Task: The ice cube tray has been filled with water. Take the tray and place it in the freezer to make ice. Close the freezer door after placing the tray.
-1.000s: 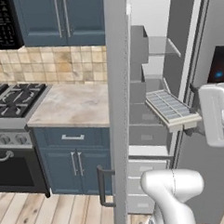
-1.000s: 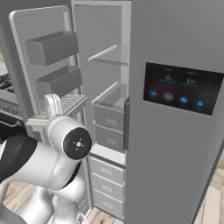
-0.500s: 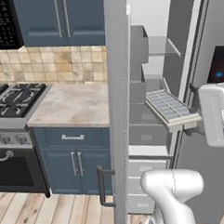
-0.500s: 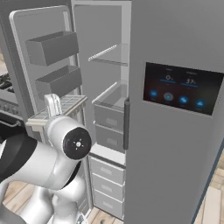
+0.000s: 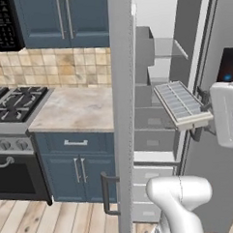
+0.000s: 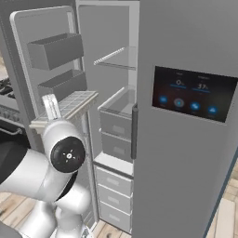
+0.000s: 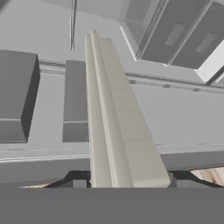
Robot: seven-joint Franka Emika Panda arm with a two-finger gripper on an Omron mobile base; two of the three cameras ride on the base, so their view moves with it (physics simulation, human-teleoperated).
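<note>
Two fingers of the gripper (image 7: 124,183) are clamped on the near edge of the ice cube tray (image 5: 180,104), which juts forward from them, held level before the open freezer (image 6: 118,111), short of its shelves.

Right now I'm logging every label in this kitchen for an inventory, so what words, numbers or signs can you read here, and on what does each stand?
Dark display panel on the grey door beside the open freezer: two pale-blue figures at its top and a row of round blue icons below, all too blurred to read.
Ice cube tray, freezer door, stove and blue cabinets: no lettering visible.
</note>
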